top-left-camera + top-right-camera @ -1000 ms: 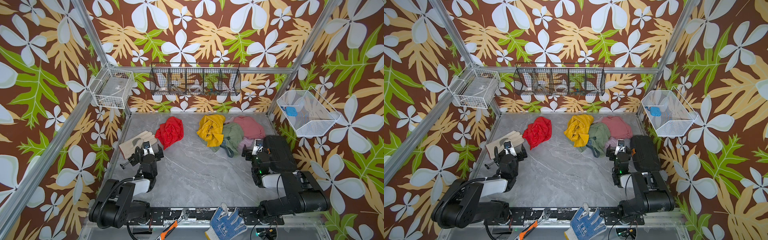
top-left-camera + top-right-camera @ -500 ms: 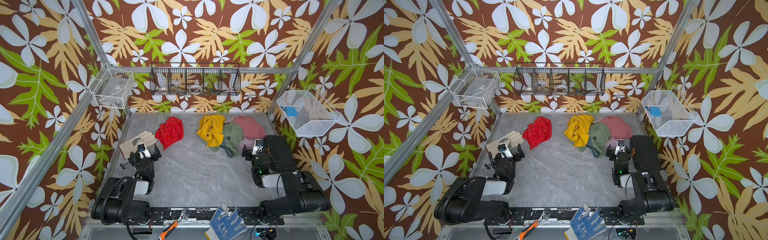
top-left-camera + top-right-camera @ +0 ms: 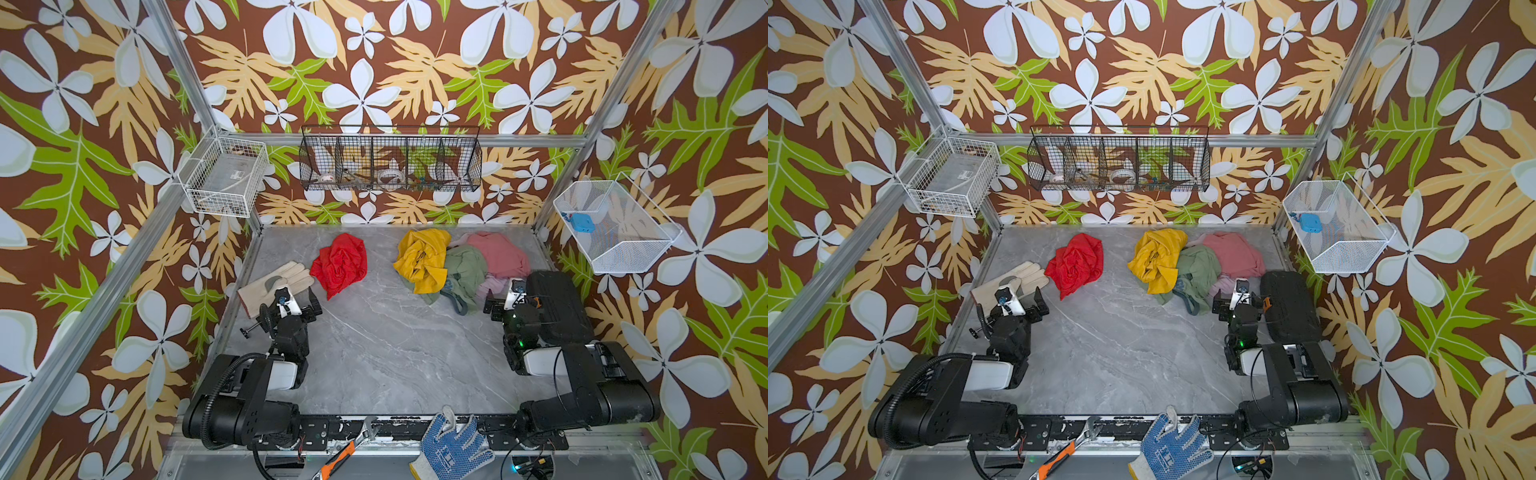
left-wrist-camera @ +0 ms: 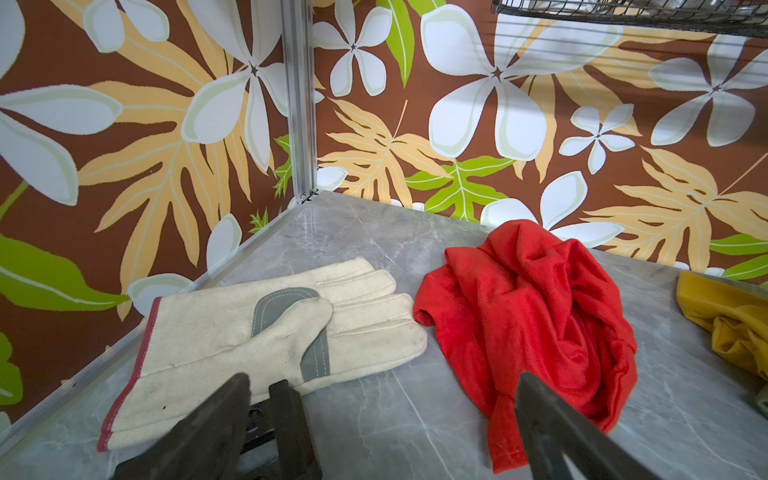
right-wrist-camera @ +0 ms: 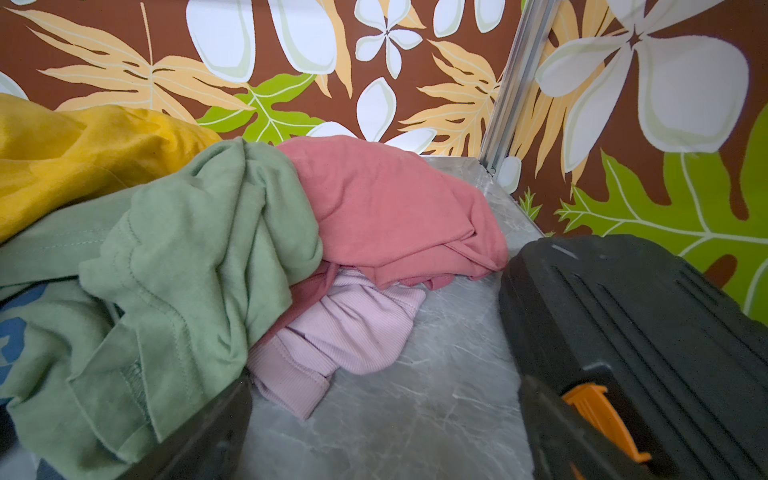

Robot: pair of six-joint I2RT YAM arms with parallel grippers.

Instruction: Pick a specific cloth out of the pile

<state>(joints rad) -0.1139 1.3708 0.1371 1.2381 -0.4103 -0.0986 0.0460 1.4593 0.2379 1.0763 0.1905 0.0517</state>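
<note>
Red cloth (image 3: 340, 264) lies crumpled by itself on the grey worktop (image 3: 395, 345), upper centre-left in both top views. It is well apart from the pile (image 3: 461, 262), which sits upper centre-right. Bare worktop shows between the two.

Pile make-up: yellow cloth (image 3: 422, 257) on its left side, green cloth (image 3: 465, 270) in the middle, and pink cloth (image 3: 496, 253) toward the back right corner. The right wrist view also shows a pale lilac ribbed piece (image 5: 345, 332) tucked under the pink and green.

Left end effector (image 3: 291, 300) sits low at mid-left in a top view. Its jaws are spread wide and nothing is between them. In the left wrist view one finger (image 4: 536, 399) overlaps the cloth's near edge, though contact cannot be judged. The other finger is over the cuff end of a cream work glove (image 4: 266, 332). That glove lies flat just beside the red cloth, with its fingertips almost reaching the fabric.

Right end effector (image 3: 511, 297) sits at mid-right, just in front of the pile, jaws wide and holding nothing. A black case (image 3: 555, 307) lies close on its right.

On the front rail at lower centre: a blue-dotted glove (image 3: 451, 442) and an orange-handled wrench (image 3: 345, 451).
</note>
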